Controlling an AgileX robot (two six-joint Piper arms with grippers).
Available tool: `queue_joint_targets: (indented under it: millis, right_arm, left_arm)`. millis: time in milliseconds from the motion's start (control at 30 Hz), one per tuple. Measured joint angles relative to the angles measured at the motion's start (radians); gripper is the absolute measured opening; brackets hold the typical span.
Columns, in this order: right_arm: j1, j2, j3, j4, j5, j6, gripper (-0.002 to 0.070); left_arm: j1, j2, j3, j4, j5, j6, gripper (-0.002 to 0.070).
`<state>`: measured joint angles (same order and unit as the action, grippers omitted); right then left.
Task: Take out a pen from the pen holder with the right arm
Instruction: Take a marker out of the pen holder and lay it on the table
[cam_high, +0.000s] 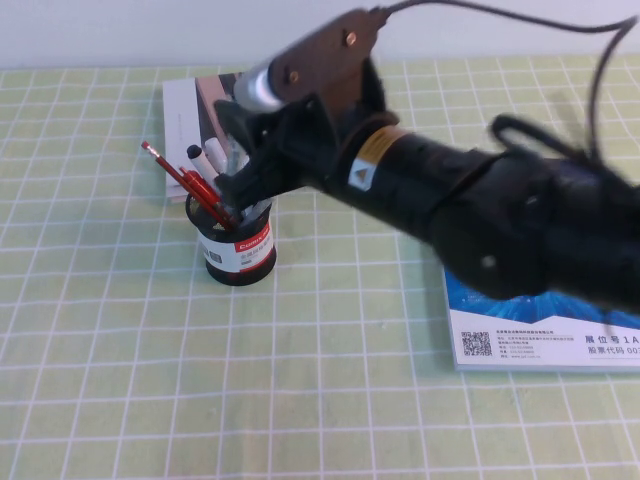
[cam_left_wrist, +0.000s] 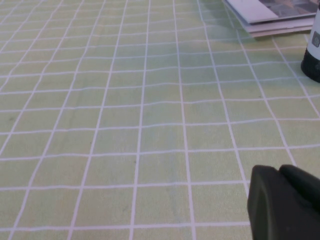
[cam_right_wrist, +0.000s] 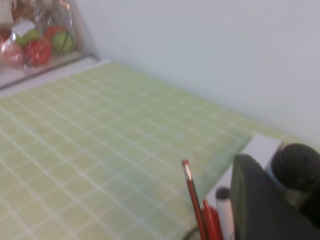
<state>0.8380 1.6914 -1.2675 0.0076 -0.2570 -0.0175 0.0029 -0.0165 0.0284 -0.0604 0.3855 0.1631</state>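
The black pen holder (cam_high: 238, 252) with a white and red label stands left of the table's middle. A red pencil (cam_high: 175, 178), red pens and a white black-capped marker (cam_high: 198, 158) lean out of it to the left. My right gripper (cam_high: 238, 182) reaches in over the holder's top from the right. In the right wrist view its fingers (cam_right_wrist: 255, 205) press on a pale marker with a round black cap (cam_right_wrist: 296, 165), next to the red pencil (cam_right_wrist: 192, 200) and another marker (cam_right_wrist: 223, 205). My left gripper (cam_left_wrist: 280, 172) hovers low over the cloth, shut and empty, with the holder (cam_left_wrist: 312, 55) far off.
A white book (cam_high: 188, 110) lies just behind the holder. A blue-covered booklet (cam_high: 540, 335) lies at the right, partly under my right arm. Green checked cloth covers the table. A bag of coloured balls (cam_right_wrist: 35, 40) sits beyond the table's far end.
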Motion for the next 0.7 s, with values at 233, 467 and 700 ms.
queue_joint_targets:
  millis: [233, 467, 700]
  right_arm:
    - [-0.062, -0.135, 0.0, 0.078, 0.362, -0.002, 0.0104]
    - [-0.141, -0.12, -0.072, 0.169, 0.694, 0.062, 0.0104]
    - [-0.202, 0.034, -0.259, 0.153, 0.993, 0.165, 0.0104]
  left_arm:
    - [0.0, 0.0, 0.0, 0.0, 0.0, 0.0, -0.0005]
    - [0.0, 0.0, 0.0, 0.0, 0.0, 0.0, -0.0005]
    - [0.0, 0.0, 0.0, 0.0, 0.0, 0.0, -0.0005]
